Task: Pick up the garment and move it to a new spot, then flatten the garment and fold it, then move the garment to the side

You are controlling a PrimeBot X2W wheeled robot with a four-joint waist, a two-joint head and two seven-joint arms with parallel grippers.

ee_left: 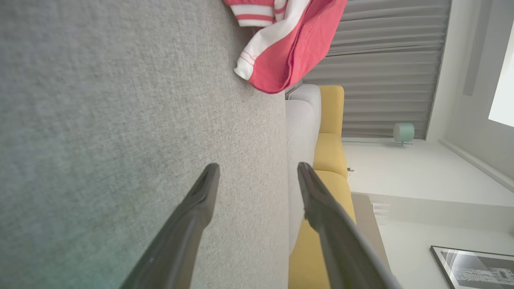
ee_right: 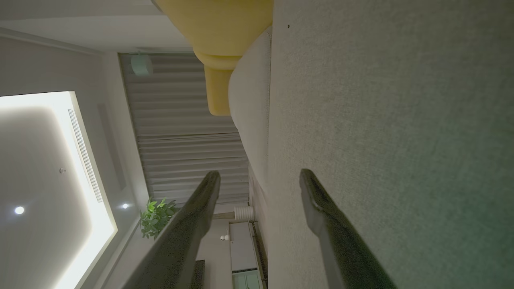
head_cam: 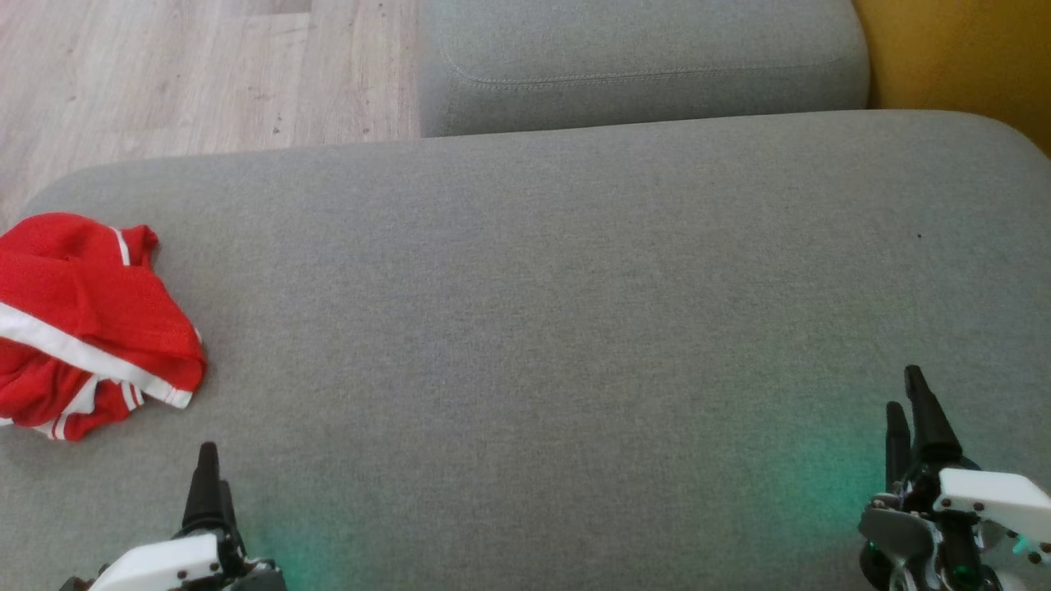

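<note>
The garment (head_cam: 90, 320) lies on the seat (head_cam: 534, 328), ahead and to the left of the left gripper (ee_left: 258, 166), apart from it. The right gripper (head_cam: 903, 390) is over the seat's near right part, well apart from the garment. Beyond both grippers, behind the seat, sits a cushion (head_cam: 640, 66), with floor (head_cam: 164, 74) to its left.

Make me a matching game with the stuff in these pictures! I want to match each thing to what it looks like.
Things:
1. garment
2. cushion
3. floor
4. left gripper

What it looks like:
A. grey
B. jaws open, holding nothing
C. red with white stripes
D. pale wood

Right pairs: 1-C, 2-A, 3-D, 4-B.
</note>
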